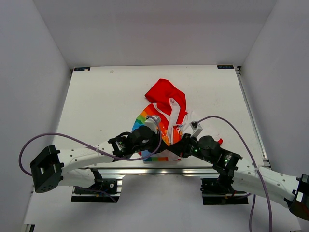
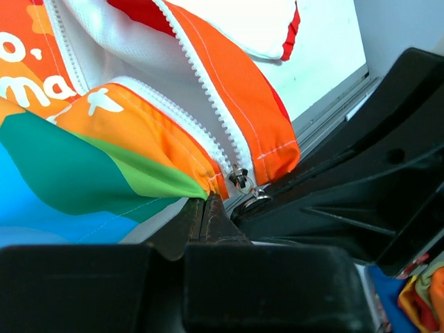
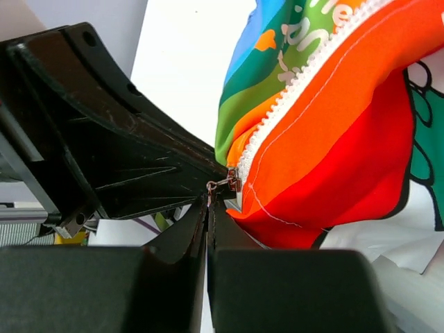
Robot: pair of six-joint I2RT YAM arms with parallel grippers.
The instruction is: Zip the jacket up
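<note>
The jacket lies mid-table, its red hood farthest from me and the rainbow front towards the arms. My left gripper is shut on the bottom hem of the rainbow panel, the tips at the hem's corner, just left of the zipper slider. My right gripper faces it and is shut on the zipper pull, with the slider at the bottom end of the white zipper teeth. Above the slider the two zipper sides are apart. The two grippers nearly touch.
The white table has an aluminium rail along its near edge, right below the grippers. Purple cables loop over both arms. White walls stand on three sides.
</note>
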